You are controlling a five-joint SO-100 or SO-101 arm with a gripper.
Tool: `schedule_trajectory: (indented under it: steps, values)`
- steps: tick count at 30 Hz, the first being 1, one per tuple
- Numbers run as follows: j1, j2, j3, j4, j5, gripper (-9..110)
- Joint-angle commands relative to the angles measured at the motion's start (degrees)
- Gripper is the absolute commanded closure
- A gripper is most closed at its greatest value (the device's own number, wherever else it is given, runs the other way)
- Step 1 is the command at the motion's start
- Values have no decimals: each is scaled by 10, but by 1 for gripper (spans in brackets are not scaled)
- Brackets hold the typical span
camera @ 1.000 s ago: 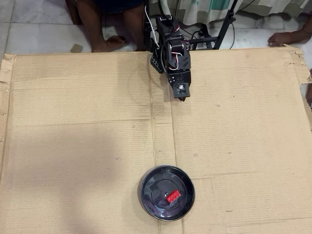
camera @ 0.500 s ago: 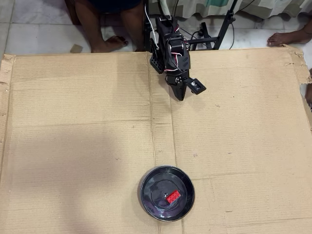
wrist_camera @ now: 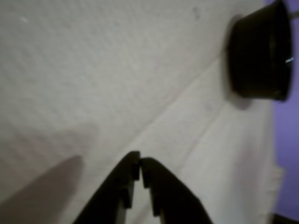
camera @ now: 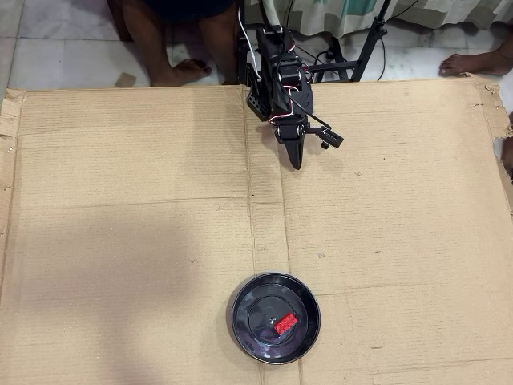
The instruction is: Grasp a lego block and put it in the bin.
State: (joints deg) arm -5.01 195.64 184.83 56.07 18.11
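Note:
The red lego block (camera: 284, 323) lies inside the round black bin (camera: 242, 314), right of its middle, in the overhead view. My gripper (camera: 295, 163) is far from it, near the top middle of the cardboard, folded back by the arm's base. Its black fingers are closed together and hold nothing. In the wrist view the gripper (wrist_camera: 140, 162) shows at the bottom with its tips touching. The bin (wrist_camera: 257, 56) shows there as a dark blurred shape at the top right; the block is not visible in that view.
A large sheet of brown cardboard (camera: 120, 241) covers a table top as the work surface. A person's bare feet (camera: 180, 74) stand just beyond its far edge, left of the arm's base. Another foot (camera: 473, 60) is at the top right.

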Motion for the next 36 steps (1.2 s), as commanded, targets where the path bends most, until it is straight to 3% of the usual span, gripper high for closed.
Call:
schedule_trajectory:
  steps: [1,11,36]
  values:
    - [9,8,8,-36,-69,101]
    - [11,8,8,-17,-260,101]
    - [10,6,8,-4,-272,101]
